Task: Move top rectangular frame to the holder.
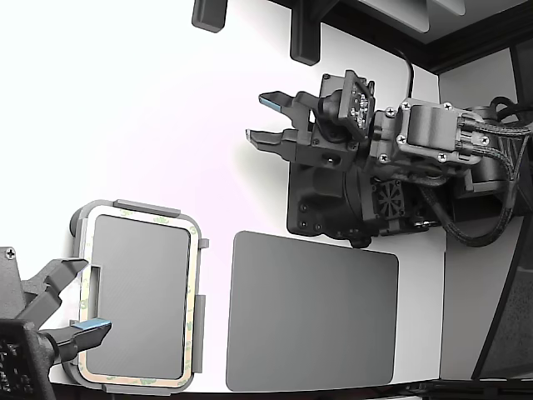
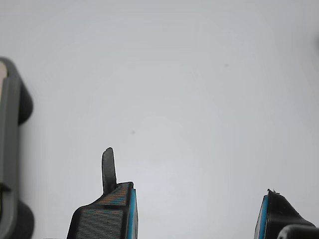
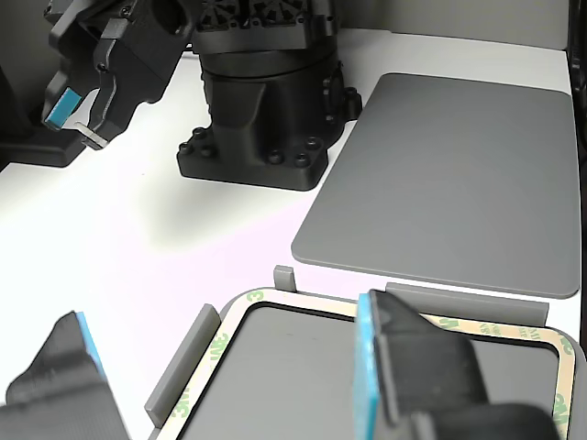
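Sitting in one holder (image 1: 146, 206): one frame (image 1: 133, 217); one mat (image 1: 312, 312) beside. Gripper (image 1: 256, 117) fingers spread, empty. Green frame marks read 3M.

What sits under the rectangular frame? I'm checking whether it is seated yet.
The tan-bordered rectangular frame lies on the light grey holder, whose raised tabs show around its edges. The holder's floor shows through the frame's open centre.

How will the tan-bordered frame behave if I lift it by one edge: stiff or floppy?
The frame looks very thin and flat, so it is probably light and may flex when lifted by one edge. Its border looks like printed tape, so it may be slick or tacky. Raised tabs on the holder surround it, so sideways pushes would likely be blocked.
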